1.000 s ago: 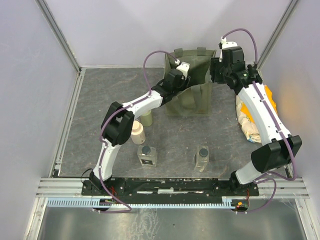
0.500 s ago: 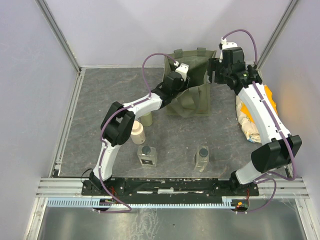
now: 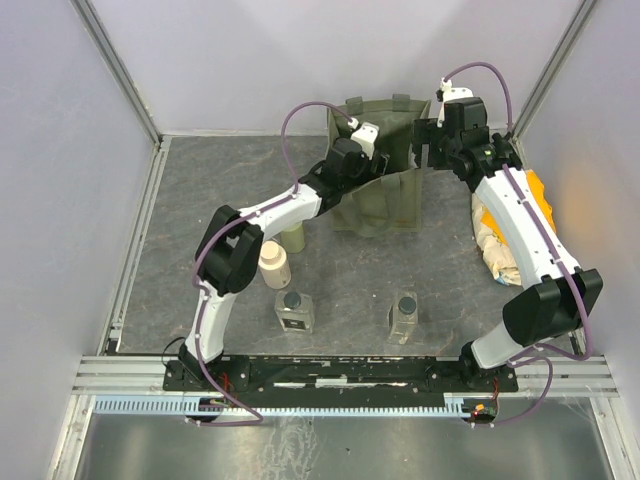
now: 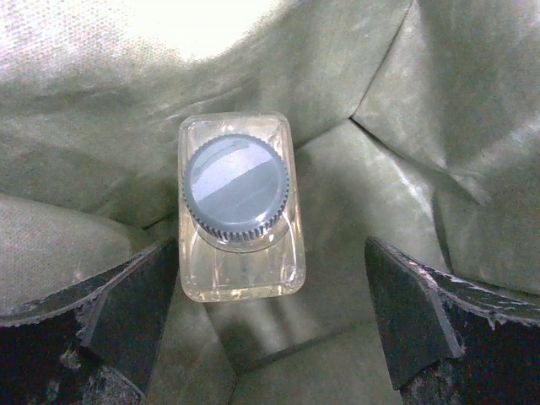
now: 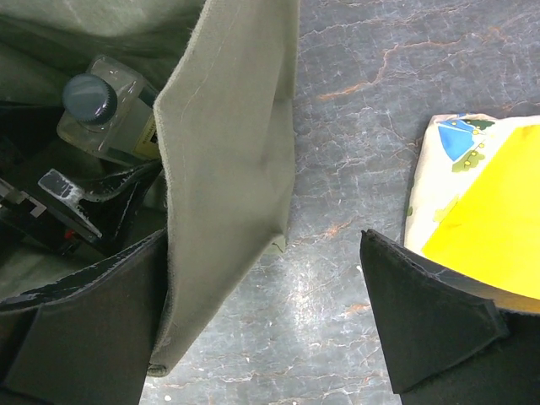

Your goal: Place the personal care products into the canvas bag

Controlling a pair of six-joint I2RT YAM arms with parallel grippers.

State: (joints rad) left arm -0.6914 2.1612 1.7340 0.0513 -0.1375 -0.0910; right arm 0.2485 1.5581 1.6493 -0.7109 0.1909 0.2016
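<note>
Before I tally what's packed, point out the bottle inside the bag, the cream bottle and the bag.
clear bottle (image 4: 236, 190), left wrist view, dark cap.
cream bottle (image 3: 275, 268), top external view, body.
canvas bag (image 5: 228, 152), right wrist view, side wall.

three clear square bottles with dark caps: the left table bottle (image 3: 294, 311), the right table bottle (image 3: 404, 318) and the bagged bottle (image 4: 239, 198). one cream bottle (image 3: 273, 266) and one olive-green bottle (image 3: 293, 239), each pale-capped. one canvas bag (image 3: 385, 200). one orange and cream packet (image 3: 497, 250).
</note>
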